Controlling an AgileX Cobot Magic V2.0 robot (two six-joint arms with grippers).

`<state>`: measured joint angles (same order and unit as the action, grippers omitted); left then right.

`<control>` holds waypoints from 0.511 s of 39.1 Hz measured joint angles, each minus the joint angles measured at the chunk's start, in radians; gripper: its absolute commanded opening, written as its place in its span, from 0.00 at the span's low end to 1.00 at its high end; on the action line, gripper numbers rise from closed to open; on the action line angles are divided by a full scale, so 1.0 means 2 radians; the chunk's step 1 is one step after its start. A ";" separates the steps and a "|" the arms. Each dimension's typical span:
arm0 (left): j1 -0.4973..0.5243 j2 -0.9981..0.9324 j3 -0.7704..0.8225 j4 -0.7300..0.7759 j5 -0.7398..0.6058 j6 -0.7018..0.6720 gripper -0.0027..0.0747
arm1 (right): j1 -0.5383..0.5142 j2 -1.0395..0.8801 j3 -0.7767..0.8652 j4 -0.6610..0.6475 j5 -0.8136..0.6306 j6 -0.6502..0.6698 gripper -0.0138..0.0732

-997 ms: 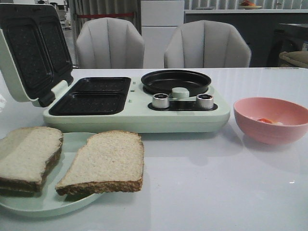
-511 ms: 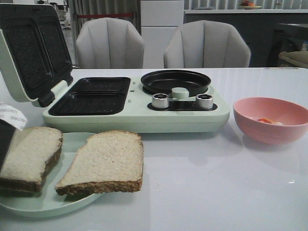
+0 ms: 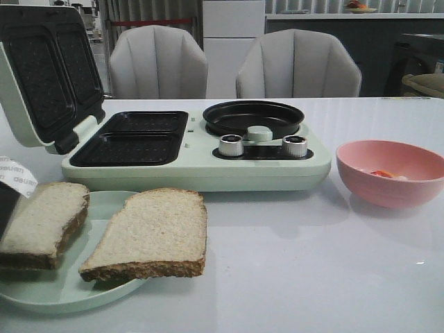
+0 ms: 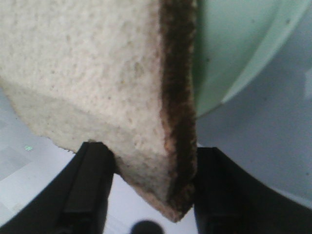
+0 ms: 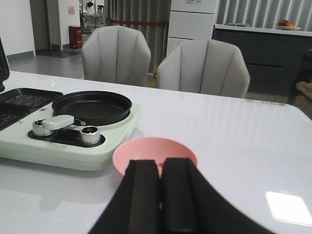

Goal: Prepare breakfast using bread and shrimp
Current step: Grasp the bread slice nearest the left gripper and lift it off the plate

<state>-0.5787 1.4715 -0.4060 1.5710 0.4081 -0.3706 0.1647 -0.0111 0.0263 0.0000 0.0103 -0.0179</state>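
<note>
While left fingers [image 4: 92, 185] pinch bread [image 4: 97, 87] corner, plate [image 4: 229, 53] rim beside

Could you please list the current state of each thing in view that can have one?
Sandwich maker lid: open, tilted back.
Grill plates: empty.
Round pan: empty.
Left bread slice: on the plate, a corner between the left claw's fingers.
Right bread slice: lying half over the plate rim, untouched.
Pink bowl: upright, shrimp inside.
Right claw: shut, empty.
</note>
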 measured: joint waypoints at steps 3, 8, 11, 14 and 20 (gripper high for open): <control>0.001 0.000 0.000 0.001 -0.001 0.000 0.26 | 0.000 0.000 0.000 0.000 0.000 0.000 0.32; 0.002 -0.002 0.002 0.001 0.002 -0.001 0.18 | 0.000 0.000 0.000 0.000 0.000 0.000 0.32; -0.002 -0.013 0.003 0.000 0.002 -0.001 0.18 | 0.000 0.000 0.000 0.000 0.000 0.000 0.32; -0.013 -0.033 0.003 -0.007 0.003 -0.001 0.18 | 0.000 0.000 0.000 0.000 0.000 0.000 0.32; -0.031 -0.084 0.003 -0.022 0.019 -0.001 0.18 | 0.000 0.000 0.000 0.000 0.000 0.000 0.32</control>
<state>-0.6399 1.3032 -0.3993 1.5277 0.4468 -0.3720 0.1647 -0.0111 0.0263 0.0000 0.0103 -0.0179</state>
